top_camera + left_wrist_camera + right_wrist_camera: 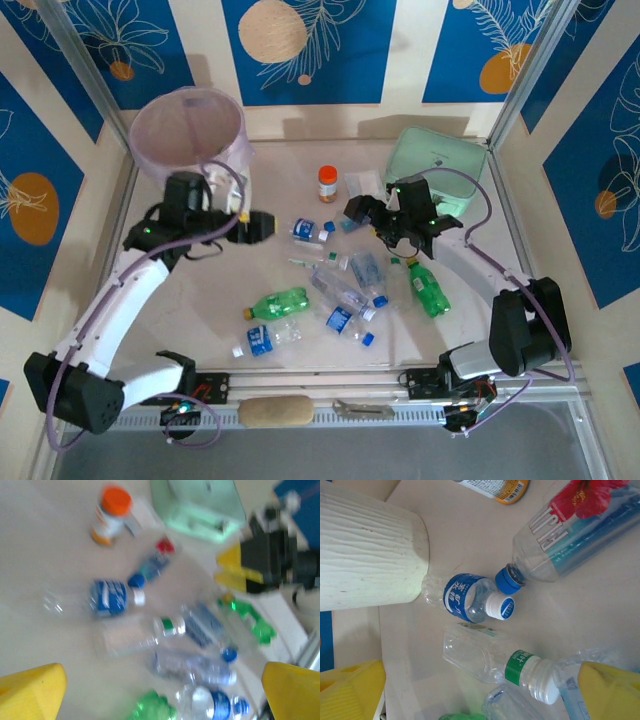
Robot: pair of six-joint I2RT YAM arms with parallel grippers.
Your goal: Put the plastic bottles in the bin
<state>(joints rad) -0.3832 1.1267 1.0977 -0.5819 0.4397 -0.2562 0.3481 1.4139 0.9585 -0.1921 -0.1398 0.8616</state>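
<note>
Your left gripper (262, 227) hangs wide open and empty, just beside the bin (232, 150). Your right gripper (356, 212) gapes open too, above the scattered bottles (280, 302).

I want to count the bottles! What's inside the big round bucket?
Inside the bin I see just its pink bag lining, no bottles. Its near wall covers part of the bottom, so something small could hide there. The plastic bottles lie on the table.
</note>
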